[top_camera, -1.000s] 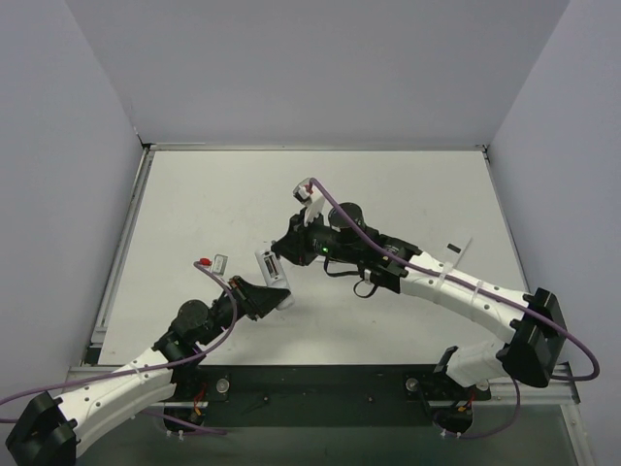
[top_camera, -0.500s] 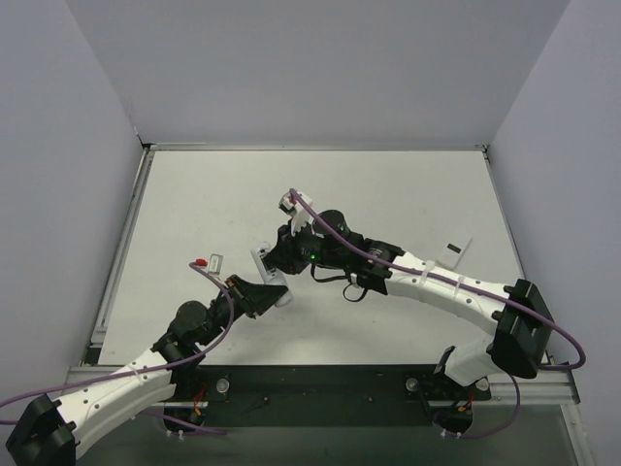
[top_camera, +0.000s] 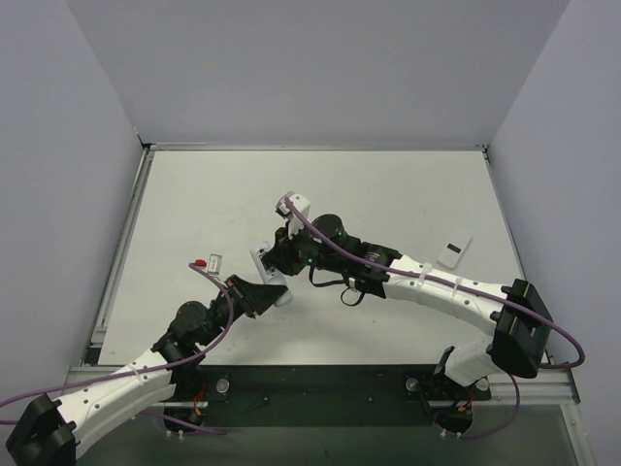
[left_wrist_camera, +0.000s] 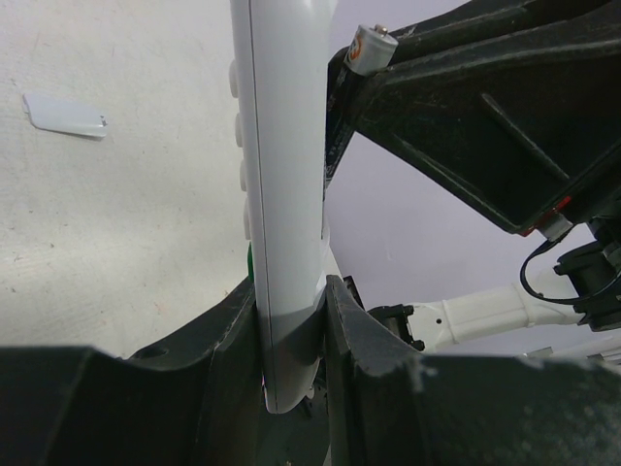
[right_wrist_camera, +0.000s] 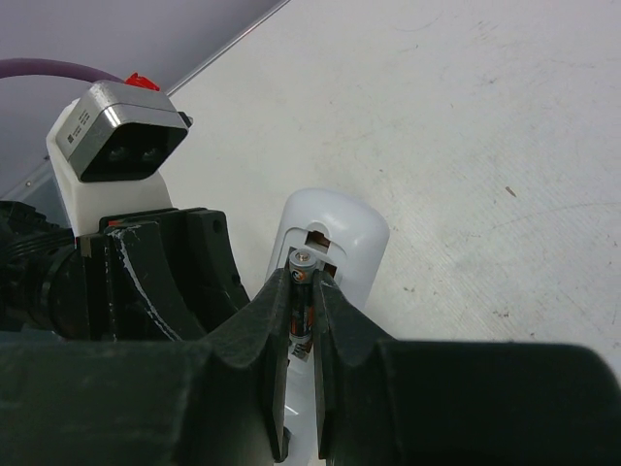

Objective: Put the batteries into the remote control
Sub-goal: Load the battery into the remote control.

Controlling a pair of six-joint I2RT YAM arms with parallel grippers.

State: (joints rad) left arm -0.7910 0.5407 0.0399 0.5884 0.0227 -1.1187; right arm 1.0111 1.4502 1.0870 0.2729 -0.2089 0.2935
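Table [top_camera: 408,184] edges well apart from hands | left hand [left_wrist_camera: 291,296] clamps remote control [left_wrist_camera: 281,146] | right hand [right_wrist_camera: 303,280] pinches battery [right_wrist_camera: 302,306]

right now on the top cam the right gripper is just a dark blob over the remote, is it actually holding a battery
Observer: Yes. In the right wrist view the right gripper is shut on a battery, right over the open compartment in the back of the remote control.
Operator: is the remote loose or held
Observer: Held. The left wrist view shows the left gripper clamped on one end of it, with the rest sticking out past the fingers.
Operator: battery seated yet
Observer: I can't tell. The right wrist view shows its metal tip close to the compartment's far end, with the fingers closed around its body.
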